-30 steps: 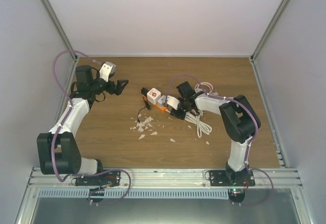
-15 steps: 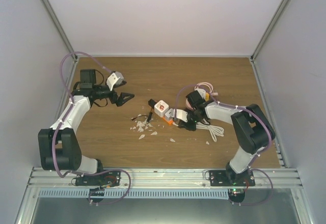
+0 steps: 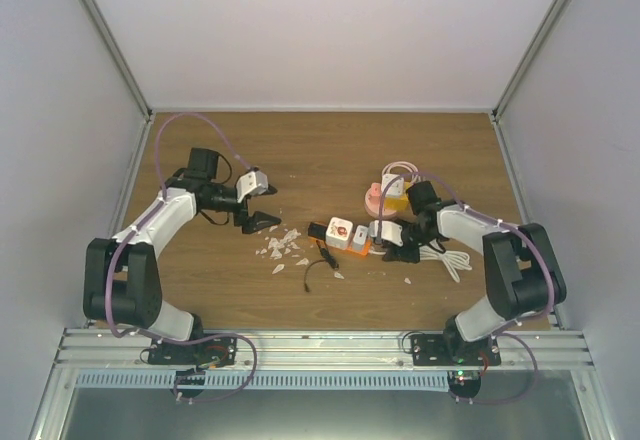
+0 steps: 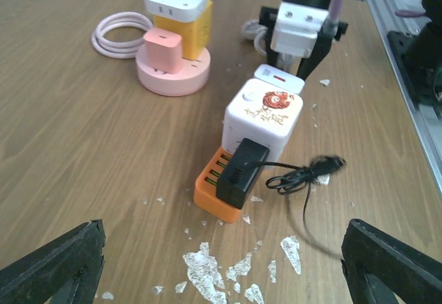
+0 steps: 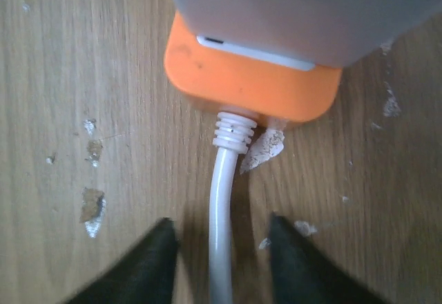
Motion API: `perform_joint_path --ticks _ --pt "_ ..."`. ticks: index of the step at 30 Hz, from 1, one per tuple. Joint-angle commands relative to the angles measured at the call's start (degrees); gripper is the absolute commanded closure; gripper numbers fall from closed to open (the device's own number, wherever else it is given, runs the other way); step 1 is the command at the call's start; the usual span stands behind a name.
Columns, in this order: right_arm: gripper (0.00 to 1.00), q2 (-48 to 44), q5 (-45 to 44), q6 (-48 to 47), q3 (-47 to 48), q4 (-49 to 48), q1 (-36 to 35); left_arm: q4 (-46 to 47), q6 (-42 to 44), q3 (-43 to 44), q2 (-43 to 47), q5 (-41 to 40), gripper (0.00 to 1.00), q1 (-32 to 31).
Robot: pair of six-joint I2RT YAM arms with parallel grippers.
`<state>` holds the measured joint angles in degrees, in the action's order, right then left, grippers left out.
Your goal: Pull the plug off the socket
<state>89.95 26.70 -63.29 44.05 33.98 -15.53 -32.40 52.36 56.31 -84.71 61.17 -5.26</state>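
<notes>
Right end effector point(image 5: 221, 252) is held spread, its fingers point(image 5: 148, 266) set either side of the white cable point(image 5: 221, 186) without touching it, just behind the orange socket point(image 5: 242, 86). Left end effector point(image 4: 224, 262) is likewise spread wide, well apart from the black plug point(image 4: 240, 173), which is seated in the orange socket beside a white cube adapter point(image 4: 264, 114) on the bench point(image 4: 83, 152).

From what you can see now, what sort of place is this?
Probably a robot test cell: a wooden table boxed in by plain white walls, two arms bolted to a metal rail, and a socket with a black plug laid out for practice.
</notes>
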Motion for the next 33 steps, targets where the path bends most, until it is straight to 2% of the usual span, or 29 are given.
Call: perform_joint_path --ticks 1,3,5,10,19,25,33 --pt "0.52 -3.2 3.6 -0.8 2.3 4.5 1.0 1.6 3.5 -1.2 -0.8 -0.8 0.07 -2.5" --pt "0.39 -3.8 6.9 1.7 4.5 5.5 1.0 2.2 3.5 -1.3 -1.3 -0.9 0.08 -3.3" --pt "0.32 -4.6 10.1 3.9 6.0 6.2 0.8 3.1 3.4 -1.6 -1.4 -1.2 0.09 -4.0" --pt "0.24 -8.6 13.7 11.8 8.0 3.0 -1.5 7.3 2.9 -4.5 -0.9 -4.4 0.12 -6.4" --pt "0.22 -7.7 9.6 24.7 11.8 -3.6 -10.2 11.9 1.2 -7.2 -1.3 -7.9 0.15 -10.0" --pt "0.23 -2.6 5.8 28.0 12.3 -7.1 -15.7 13.0 0.8 -7.6 -2.3 -10.1 0.18 -11.9" --pt "0.29 1.6 1.4 29.9 11.8 -10.3 -18.3 14.9 0.9 -9.4 -2.3 -10.5 0.22 -12.8"
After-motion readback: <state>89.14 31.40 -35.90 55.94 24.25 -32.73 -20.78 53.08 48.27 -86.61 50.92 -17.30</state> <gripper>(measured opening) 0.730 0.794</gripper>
